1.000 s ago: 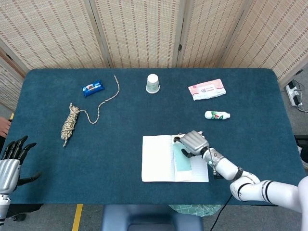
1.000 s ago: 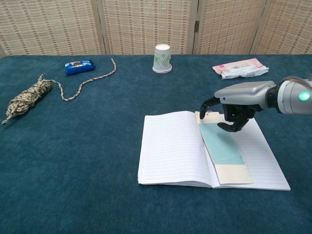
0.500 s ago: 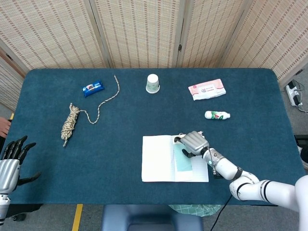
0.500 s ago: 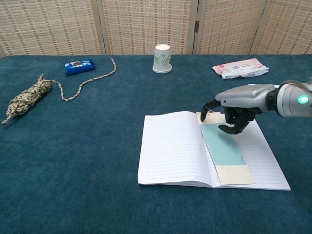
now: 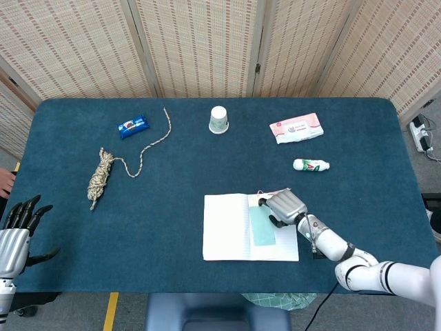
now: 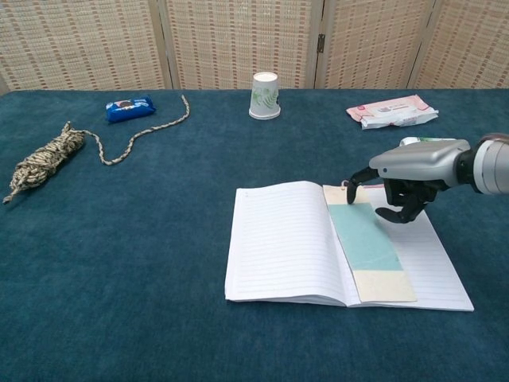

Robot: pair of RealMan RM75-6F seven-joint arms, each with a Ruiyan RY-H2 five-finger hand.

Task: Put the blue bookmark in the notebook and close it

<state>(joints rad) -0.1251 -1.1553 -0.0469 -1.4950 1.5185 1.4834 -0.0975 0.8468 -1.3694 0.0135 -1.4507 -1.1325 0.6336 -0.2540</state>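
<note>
I had the notebook lying open on the table, with the blue bookmark flat on its right page beside the spine. My right hand hovered over that page's far end, just right of the bookmark's top, fingers curled in and holding nothing. My left hand sat spread at the table's left edge, well apart.

In the head view the right hand covers the top right corner of the notebook. The left hand sits cut off at that picture's left edge. Print on the white bottle is too small to read.
</note>
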